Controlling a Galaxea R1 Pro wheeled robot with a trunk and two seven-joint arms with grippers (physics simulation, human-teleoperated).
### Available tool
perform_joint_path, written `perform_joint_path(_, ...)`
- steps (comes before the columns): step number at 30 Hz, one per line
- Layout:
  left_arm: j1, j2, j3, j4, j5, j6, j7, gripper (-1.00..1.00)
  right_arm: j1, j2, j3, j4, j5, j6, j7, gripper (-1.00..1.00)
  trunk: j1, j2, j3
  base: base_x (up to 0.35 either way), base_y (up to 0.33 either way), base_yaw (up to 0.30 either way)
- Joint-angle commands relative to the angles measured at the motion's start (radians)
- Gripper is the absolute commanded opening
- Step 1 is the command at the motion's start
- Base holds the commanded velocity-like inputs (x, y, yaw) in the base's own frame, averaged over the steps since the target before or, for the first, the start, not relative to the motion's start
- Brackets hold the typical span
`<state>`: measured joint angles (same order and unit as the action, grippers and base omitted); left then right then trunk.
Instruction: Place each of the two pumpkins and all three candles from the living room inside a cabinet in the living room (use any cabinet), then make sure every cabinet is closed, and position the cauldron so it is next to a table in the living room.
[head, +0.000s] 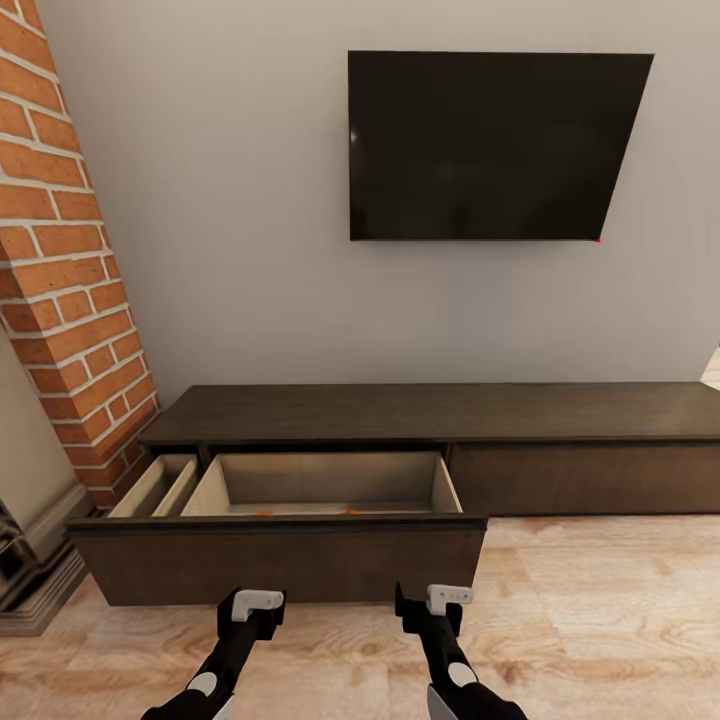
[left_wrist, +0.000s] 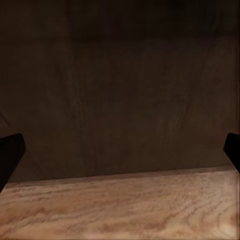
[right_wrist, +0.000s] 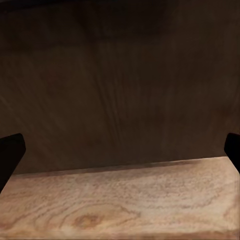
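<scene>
The long low dark-brown cabinet stands against the wall. Its wide left drawer is pulled out, showing a pale interior. Two thin orange slivers, the tops of the pumpkins, peek over the drawer's front edge. The candles are hidden and the cauldron is out of view. My left gripper and right gripper hover low just in front of the drawer front, both open and empty. The left wrist view has the left gripper facing the dark drawer front above the floor. The right gripper faces the same panel.
A red brick column rises at the left, with a dark stepped base beside the drawer's left end. A black TV hangs on the grey wall. Light wooden floor stretches to the right.
</scene>
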<state>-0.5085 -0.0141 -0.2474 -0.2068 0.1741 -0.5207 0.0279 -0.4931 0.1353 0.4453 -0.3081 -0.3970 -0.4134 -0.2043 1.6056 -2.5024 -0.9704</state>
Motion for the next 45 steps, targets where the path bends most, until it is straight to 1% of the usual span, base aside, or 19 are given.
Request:
perform_joint_path(1,-0.001,0.000,-0.008,0.001,0.009,-0.004,0.000,1.00,-0.001,0.000,0.009,0.001,-0.005,-0.003,-0.007,1.00,0.000,0.000,-0.001,0.008,0.000,0.000)
perform_joint_path(20,-0.001,0.000,-0.006,0.000,0.009,-0.002,-0.011,1.00,-0.001,0.000,0.010,0.003,-0.005,-0.001,-0.006,1.00,0.000,0.000,-0.001,0.054,0.000,0.000)
perform_joint_path(45,0.000,0.000,-0.009,0.001,0.005,0.001,-0.009,1.00,-0.001,0.000,0.009,0.003,-0.005,0.000,-0.006,1.00,0.000,0.000,-0.001,0.098,0.000,0.000)
